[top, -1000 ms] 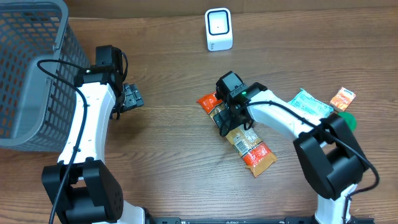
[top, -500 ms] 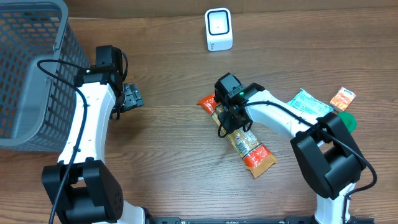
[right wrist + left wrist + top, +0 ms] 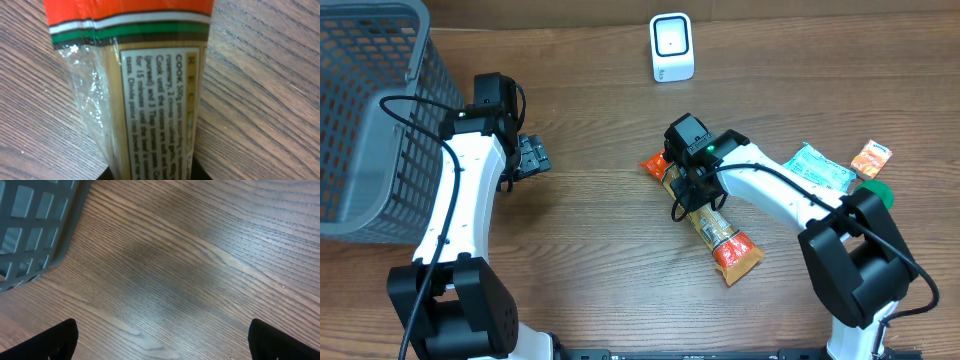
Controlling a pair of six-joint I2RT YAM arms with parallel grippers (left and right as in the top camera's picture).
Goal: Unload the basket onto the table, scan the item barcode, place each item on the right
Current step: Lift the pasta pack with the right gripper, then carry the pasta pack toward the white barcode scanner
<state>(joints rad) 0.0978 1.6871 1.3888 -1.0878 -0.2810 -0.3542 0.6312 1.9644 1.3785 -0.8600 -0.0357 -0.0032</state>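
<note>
Grey mesh basket (image 3: 365, 110) sitting at far left of surface (image 3: 600, 230) — contents not discernible from these views. Long orange-ended packet (image 3: 725, 237) lying diagonally right of centre, printed label facing up. Right tool (image 3: 692, 185) sitting over packet's far-left half, pinching it across its width — in wrist view packet filling gap between fingertips (image 3: 202, 175). Left tool (image 3: 532, 155) hovering just right of basket, fingers spread wide, gripping nothing. White scanner (image 3: 671, 47) standing at far edge, well apart from packet.
</note>
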